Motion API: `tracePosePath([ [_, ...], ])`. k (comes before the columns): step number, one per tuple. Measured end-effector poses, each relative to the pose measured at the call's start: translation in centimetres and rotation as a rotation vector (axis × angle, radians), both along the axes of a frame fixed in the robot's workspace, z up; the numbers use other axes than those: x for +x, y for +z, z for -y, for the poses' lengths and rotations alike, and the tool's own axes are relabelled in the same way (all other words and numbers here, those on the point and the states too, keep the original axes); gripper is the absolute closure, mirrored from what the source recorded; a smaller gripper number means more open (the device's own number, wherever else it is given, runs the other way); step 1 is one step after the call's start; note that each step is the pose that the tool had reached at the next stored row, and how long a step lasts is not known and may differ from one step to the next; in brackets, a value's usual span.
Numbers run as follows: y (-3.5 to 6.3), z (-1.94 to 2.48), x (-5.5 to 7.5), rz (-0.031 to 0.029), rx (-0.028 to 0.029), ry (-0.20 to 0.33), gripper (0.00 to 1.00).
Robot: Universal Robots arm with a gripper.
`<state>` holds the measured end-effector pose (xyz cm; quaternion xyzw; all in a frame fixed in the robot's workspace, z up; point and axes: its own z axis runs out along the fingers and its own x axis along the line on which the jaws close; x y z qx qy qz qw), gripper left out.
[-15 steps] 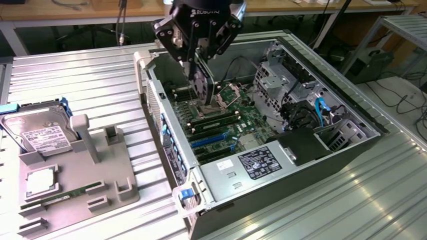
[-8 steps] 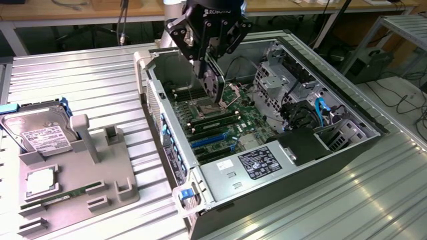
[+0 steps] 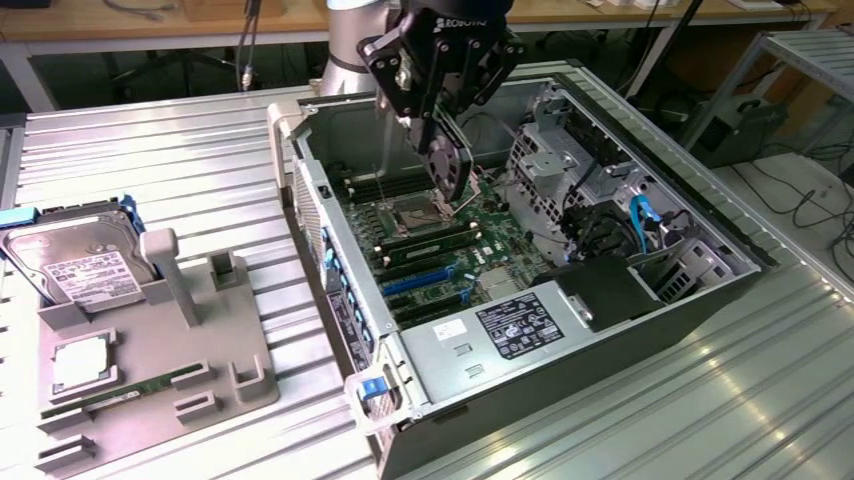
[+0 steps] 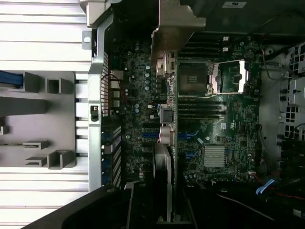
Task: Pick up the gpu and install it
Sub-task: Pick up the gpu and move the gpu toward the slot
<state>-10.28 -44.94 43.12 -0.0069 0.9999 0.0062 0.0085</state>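
One thin, dark circuit-board card, the gpu [image 3: 454,170], hangs on edge from the gripper [image 3: 438,128], whose fingers are clamped on its upper part. The card is in the air inside the open computer case [image 3: 694,300], well above the motherboard [image 3: 447,250] near the processor socket [image 3: 407,213], not seated in any slot. In the wrist view the gpu [image 4: 164,162] appears edge-on as a slim strip crossing the motherboard [image 4: 224,124], with its silvery metal bracket [image 4: 177,24] at the end away from the camera. One blue slot lies on the board below and nearer the case's front edge.

The case lies on its side on a ribbed metal table [image 3: 174,160]. At the exterior view's left a grey fixture [image 3: 174,370] stands on the same table, well apart from the case. It holds a boxy hard drive [image 3: 80,270] with a white label, leaning upright, and a narrow green memory stick [image 3: 114,397] standing on edge. Behind the table runs a wooden bench [image 3: 134,20], and loose cables [image 3: 814,200] trail over the floor at the exterior view's right.
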Motion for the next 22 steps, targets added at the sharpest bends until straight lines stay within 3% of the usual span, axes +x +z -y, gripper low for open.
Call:
tracePosePath([
  [17,-0.05,0.0,4.8,0.0,0.0,0.0,0.73],
  [19,-0.06,0.0,6.2,0.0,0.0001,0.0,0.73],
  [22,-0.07,0.0,7.0,0.0,0.0,0.0,0.73],
])
